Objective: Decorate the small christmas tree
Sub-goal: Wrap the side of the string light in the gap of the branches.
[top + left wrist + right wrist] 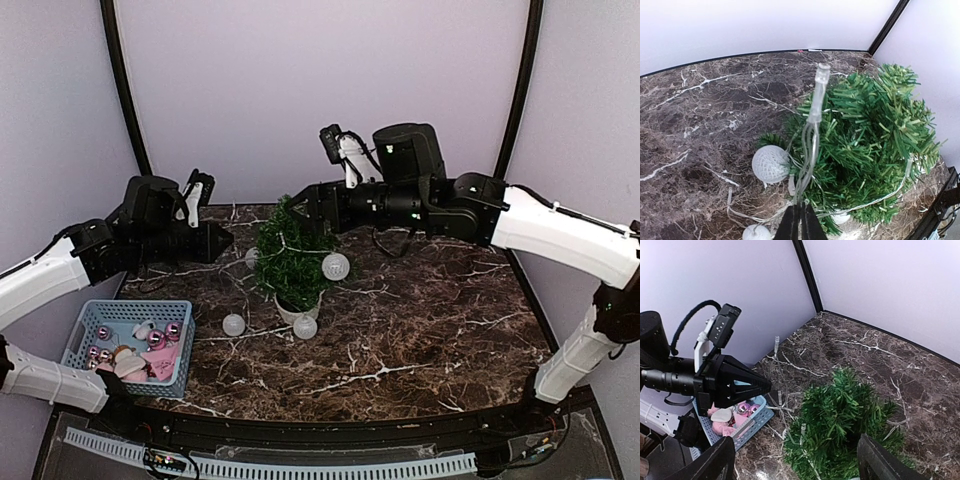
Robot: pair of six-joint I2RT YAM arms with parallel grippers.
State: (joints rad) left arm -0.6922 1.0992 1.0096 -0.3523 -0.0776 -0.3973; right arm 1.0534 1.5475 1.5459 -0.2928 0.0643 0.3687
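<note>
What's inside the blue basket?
Shiny pink balls, a pink cloth-like thing and a pale thing lie in the blue basket. Whatever sits underneath them is covered.

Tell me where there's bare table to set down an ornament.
Widest bare marble lies right of the small christmas tree, toward the right arm. The near-edge strip is free too. Crowded: white balls and wire around the pot; blue basket at the left corner.

Table: dark brown marble-patterned tabletop with white veins (420,330).
Basket: light blue perforated plastic basket (135,306), at the table's near left corner.
Backdrop: pale lilac wall panels (320,90), black corner posts (125,90).
</note>
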